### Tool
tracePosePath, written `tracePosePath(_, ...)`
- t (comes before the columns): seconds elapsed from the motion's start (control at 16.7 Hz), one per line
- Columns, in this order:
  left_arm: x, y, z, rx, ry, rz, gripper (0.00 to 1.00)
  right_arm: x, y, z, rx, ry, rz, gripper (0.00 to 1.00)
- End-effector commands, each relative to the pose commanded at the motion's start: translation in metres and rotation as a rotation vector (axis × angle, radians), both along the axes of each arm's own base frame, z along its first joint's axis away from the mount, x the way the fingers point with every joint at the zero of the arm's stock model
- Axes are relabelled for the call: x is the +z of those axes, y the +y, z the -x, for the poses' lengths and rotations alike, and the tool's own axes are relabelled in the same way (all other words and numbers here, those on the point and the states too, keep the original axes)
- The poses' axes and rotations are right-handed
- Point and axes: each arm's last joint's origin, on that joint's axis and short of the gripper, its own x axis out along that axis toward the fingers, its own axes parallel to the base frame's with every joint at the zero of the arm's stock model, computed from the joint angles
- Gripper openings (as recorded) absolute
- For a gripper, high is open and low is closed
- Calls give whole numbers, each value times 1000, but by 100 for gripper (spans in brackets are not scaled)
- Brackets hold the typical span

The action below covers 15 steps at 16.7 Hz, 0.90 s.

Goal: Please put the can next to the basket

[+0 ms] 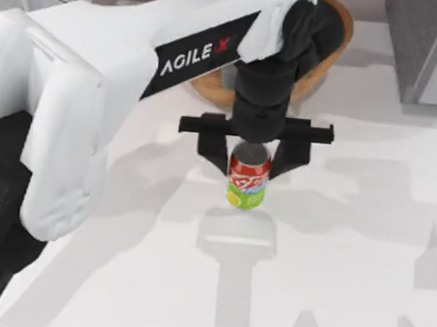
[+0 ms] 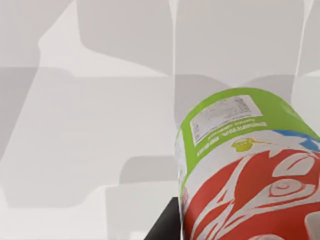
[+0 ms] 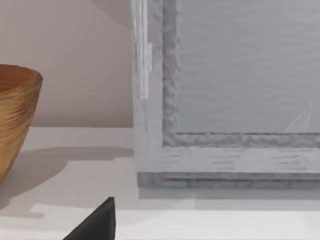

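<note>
Seen from above, the left gripper (image 1: 251,160) was closed around the can (image 1: 247,183), one black finger on each side of its red upper band. The can stood upright near the middle of the white table (image 1: 346,282), just in front of the wicker basket (image 1: 329,54), which sat at the far edge under the white left arm (image 1: 136,57). Whether the can's base touched the table could not be told. The right gripper (image 3: 95,225) showed as one dark finger tip (its state could not be told) near a grey framed panel (image 3: 225,100). Judged risks: releasing while raised could tip the can; moving it farther back could knock it against the basket wall.
</note>
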Motion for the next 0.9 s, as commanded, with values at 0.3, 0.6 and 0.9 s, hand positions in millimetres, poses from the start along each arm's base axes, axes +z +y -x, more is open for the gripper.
tracePosePath(0.3,0,0,0,0,0,0,53,0,0,0,0,0,0,100)
tracePosePath(0.6,0,0,0,0,0,0,90,0,0,0,0,0,0,100)
tracePosePath(0.9,0,0,0,0,0,0,100,0,0,0,0,0,0,100)
